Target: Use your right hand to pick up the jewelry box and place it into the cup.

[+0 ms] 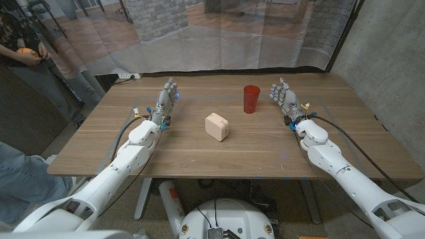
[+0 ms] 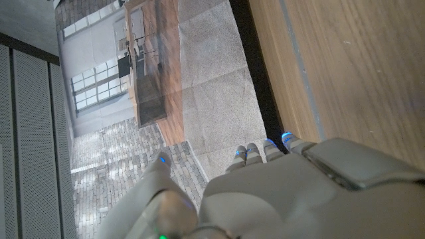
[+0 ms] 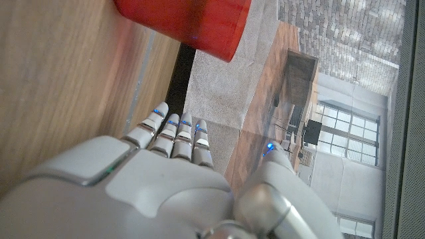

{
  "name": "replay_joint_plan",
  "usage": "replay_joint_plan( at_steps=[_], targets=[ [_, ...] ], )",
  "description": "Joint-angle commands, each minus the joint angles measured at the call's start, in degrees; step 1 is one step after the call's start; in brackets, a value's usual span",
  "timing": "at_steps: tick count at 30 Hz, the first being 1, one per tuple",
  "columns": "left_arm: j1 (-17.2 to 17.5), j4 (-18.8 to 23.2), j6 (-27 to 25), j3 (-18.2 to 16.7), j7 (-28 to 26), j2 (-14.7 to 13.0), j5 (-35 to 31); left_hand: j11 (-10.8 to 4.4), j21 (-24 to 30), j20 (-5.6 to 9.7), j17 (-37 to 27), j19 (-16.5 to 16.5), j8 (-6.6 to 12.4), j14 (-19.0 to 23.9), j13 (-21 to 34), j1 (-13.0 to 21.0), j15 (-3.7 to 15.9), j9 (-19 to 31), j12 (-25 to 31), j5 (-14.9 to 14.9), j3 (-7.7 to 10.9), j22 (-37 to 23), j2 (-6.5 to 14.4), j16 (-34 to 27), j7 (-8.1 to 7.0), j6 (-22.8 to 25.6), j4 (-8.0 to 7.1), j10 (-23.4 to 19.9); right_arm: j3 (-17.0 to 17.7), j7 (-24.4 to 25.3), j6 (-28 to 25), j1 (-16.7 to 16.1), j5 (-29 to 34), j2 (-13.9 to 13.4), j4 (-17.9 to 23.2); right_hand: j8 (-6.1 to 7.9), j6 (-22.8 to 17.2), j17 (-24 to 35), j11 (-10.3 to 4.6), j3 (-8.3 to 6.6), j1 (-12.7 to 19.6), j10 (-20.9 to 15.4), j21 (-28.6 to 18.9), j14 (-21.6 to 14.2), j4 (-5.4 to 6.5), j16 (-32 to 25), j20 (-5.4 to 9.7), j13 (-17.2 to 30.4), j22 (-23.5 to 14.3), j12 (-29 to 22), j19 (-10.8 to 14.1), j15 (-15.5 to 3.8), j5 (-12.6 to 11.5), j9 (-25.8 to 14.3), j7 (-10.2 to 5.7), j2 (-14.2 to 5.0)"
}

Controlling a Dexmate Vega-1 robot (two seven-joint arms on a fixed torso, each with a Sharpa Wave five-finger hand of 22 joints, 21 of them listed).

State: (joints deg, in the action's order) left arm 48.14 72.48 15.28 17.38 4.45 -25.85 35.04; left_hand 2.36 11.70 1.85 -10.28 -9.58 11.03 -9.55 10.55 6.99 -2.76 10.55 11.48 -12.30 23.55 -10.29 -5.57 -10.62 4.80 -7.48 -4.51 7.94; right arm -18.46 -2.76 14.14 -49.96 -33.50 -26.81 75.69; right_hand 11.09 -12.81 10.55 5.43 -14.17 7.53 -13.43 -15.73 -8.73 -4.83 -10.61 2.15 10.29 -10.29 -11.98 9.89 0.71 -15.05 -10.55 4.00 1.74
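Note:
A pale pink jewelry box [image 1: 216, 126] with rounded corners sits near the middle of the wooden table [image 1: 199, 156]. Behind it and to its right stands an upright red cup [image 1: 251, 99], which also fills a corner of the right wrist view [image 3: 186, 23]. My right hand [image 1: 285, 99] stands to the right of the cup, fingers straight and apart, holding nothing; its palm side is seen in the right wrist view [image 3: 159, 179]. My left hand [image 1: 165, 101] stands on the left side of the table, fingers extended and empty, seen from its palm side in the left wrist view [image 2: 279, 192].
A person [image 1: 26, 56] stands at the far left behind the table, holding something orange. A backdrop printed with a room scene hangs behind the table's far edge. A concrete wall [image 1: 392, 60] rises on the right.

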Motion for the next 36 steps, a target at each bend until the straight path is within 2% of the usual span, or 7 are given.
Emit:
replay_joint_plan(
  at_steps=[1, 9, 17, 26, 36],
  targets=[
    [2.2, 0.1, -6.8, -15.1, 10.3, 12.4, -14.8, 0.0, 0.3, 1.44, -0.2, -3.2, 0.28, -1.7, 0.1, 0.4, -0.15, 0.2, 0.3, -0.5, 0.27, -0.1, -0.1, -0.2, -0.03, -0.4, -0.04, 0.3, 15.0, -7.9, -5.7, -3.9, 13.2, 13.6, 2.4, 0.32, -0.4, 0.1, -0.05, -0.32, 0.3, -0.4, -0.2, -0.5, -0.04, -0.3, 1.49, 0.3, -0.1, -0.2, 0.6, 0.08, -0.4, -0.3, -0.17, -0.21],
    [2.9, 1.6, -9.1, -21.2, 13.9, 17.6, -21.5, -0.05, 0.2, 1.39, -0.2, -3.1, 0.46, -1.6, 0.1, 0.4, 0.06, 0.2, 0.3, -0.8, 0.1, -0.1, -0.2, -0.3, 0.0, 0.1, -0.05, 0.2, 21.4, -13.2, -6.6, -3.5, 19.7, 19.1, 1.9, 0.34, -0.5, 0.1, -0.16, -0.3, 0.3, -0.4, -0.1, -0.6, -0.08, -0.3, 1.52, 0.3, -0.2, -0.2, 0.7, 0.04, -0.4, -0.3, -0.37, -0.26],
    [2.8, 2.2, -10.0, -24.6, 16.2, 20.8, -25.6, -0.17, 0.2, 1.29, -0.2, -3.1, 0.48, -1.5, 0.1, 0.4, 0.11, 0.2, 0.3, -1.0, 0.02, -0.1, -0.1, -0.3, -0.17, 0.2, -0.06, 0.1, 25.5, -15.6, -7.1, -4.0, 24.0, 22.6, 3.3, 0.33, -0.5, 0.1, -0.29, -0.3, 0.4, -0.4, 0.0, -0.5, -0.16, -0.3, 1.49, 0.3, -0.2, -0.2, 0.7, 0.05, -0.3, -0.3, -0.47, -0.3],
    [2.2, 2.3, -10.6, -26.5, 18.1, 22.6, -28.4, -0.07, 0.2, 1.24, -0.1, -3.1, 0.44, -1.5, 0.1, 0.5, 0.13, 0.2, 0.3, -1.2, -0.04, -0.1, 0.0, -0.2, -0.13, 0.2, -0.06, 0.1, 28.3, -17.1, -6.4, -4.7, 27.4, 24.8, 5.3, 0.3, -0.5, 0.1, -0.23, -0.29, 0.5, -0.4, 0.2, -0.5, -0.24, -0.2, 1.51, 0.3, -0.2, -0.2, 0.6, 0.04, -0.3, -0.3, -0.57, -0.32],
    [2.1, 3.1, -11.8, -27.4, 19.3, 23.2, -30.5, -0.12, 0.1, 1.17, -0.1, -3.1, 0.41, -1.5, 0.1, 0.6, 0.17, 0.2, 0.3, -1.4, -0.08, -0.1, 0.1, -0.2, -0.19, 0.2, -0.05, 0.0, 30.3, -18.1, -5.4, -6.0, 28.6, 27.0, 8.4, 0.35, -0.7, 0.1, -0.47, -0.31, 0.7, -0.3, 0.4, -0.4, -0.39, -0.2, 1.51, 0.3, -0.2, -0.1, 0.5, -0.13, -0.3, -0.3, -0.85, -0.37]
  ],
)
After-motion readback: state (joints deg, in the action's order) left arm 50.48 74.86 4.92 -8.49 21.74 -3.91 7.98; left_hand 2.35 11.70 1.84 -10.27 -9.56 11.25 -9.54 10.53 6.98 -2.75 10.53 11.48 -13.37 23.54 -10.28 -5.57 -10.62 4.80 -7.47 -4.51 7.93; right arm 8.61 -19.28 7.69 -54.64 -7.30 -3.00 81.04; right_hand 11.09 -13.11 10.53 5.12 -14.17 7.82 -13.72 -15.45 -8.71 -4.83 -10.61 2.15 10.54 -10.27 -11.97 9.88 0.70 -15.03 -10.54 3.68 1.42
